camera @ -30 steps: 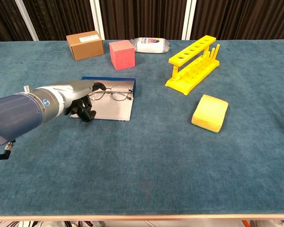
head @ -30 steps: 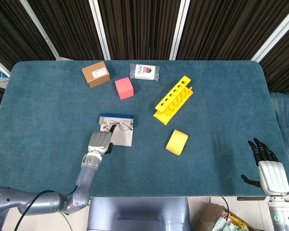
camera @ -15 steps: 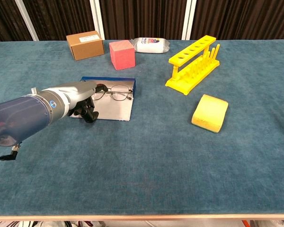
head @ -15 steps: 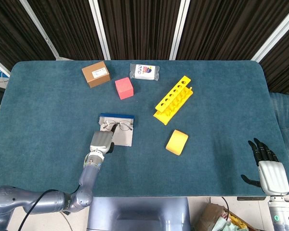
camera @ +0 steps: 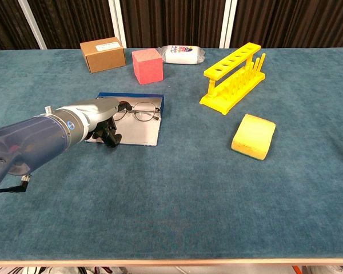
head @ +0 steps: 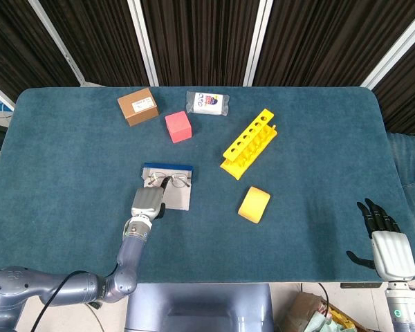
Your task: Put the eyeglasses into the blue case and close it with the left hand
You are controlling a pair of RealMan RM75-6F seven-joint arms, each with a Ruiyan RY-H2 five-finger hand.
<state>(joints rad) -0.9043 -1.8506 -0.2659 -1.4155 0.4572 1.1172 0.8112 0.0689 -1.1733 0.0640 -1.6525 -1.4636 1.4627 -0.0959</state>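
Left hand (camera: 100, 114): my fingers are at the eyeglasses' middle, over the open blue case (camera: 143, 134). Eyeglasses lie on its grey lining, at the twelve o'clock end. Lid closing, I judge, remains. Right hand (head: 389, 250): spread, idle, holding nothing, worktop's (head: 318, 200) four o'clock corner.

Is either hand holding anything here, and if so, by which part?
The left hand is at the middle of the eyeglasses lying in the open blue case; whether it grips them cannot be told. The right hand holds nothing.
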